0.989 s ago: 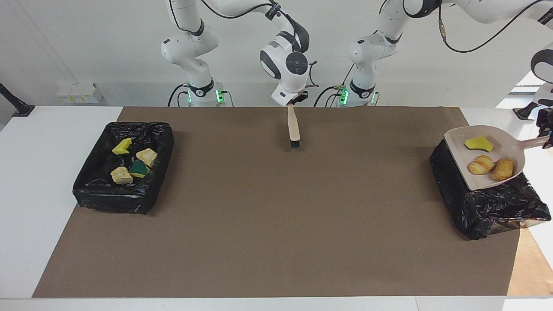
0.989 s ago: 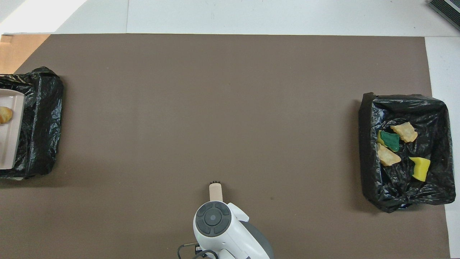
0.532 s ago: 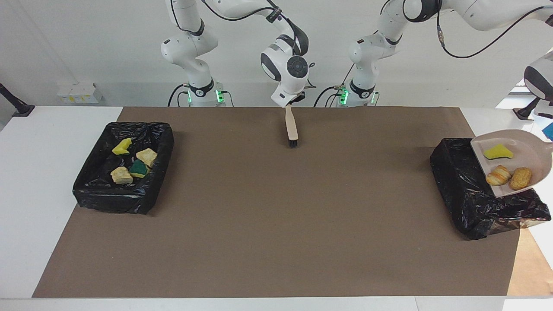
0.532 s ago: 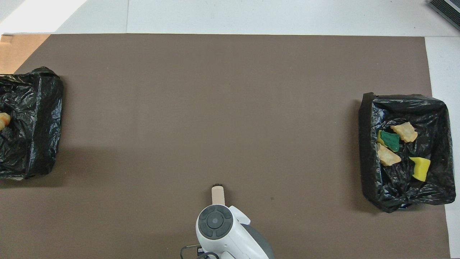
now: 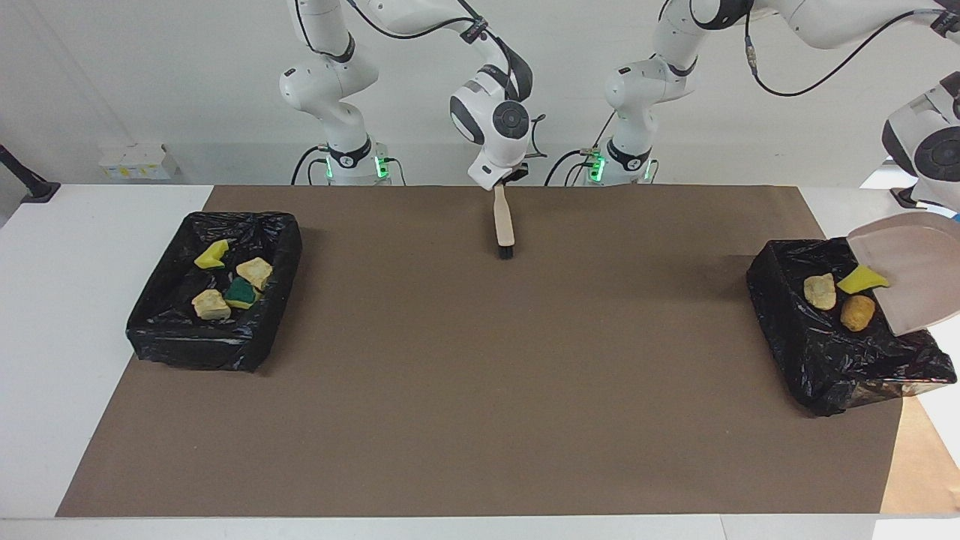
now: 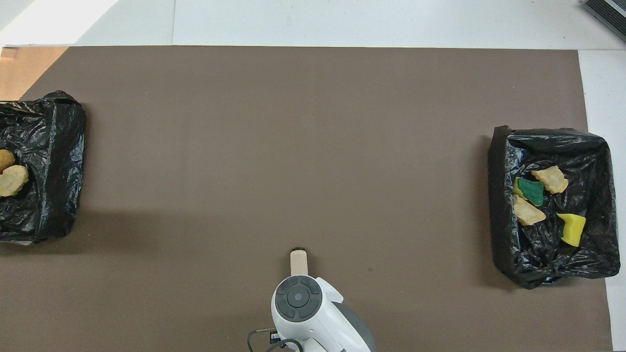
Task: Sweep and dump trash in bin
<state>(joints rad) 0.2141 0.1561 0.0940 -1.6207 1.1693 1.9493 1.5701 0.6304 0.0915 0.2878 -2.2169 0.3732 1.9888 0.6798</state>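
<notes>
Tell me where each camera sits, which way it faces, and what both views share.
Facing view: high across the table, looking at both arm bases; the right gripper holds the brush, and the dustpan is tipped over one bin.
Overhead view: above the robots' end, looking steeply down; only the right arm's wrist shows.
Shared: the brush, both black-lined bins, the four scraps in the bin at the right arm's end.

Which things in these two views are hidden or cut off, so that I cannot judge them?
- Left gripper: outside the facing view's edge, absent overhead; its hold on the tilted beige plastic dustpan is unseen.
- Black-lined bin at the left arm's end: cut by the overhead edge.
- Right gripper: overhead, its white wrist covers it and the beige hand brush handle.
</notes>
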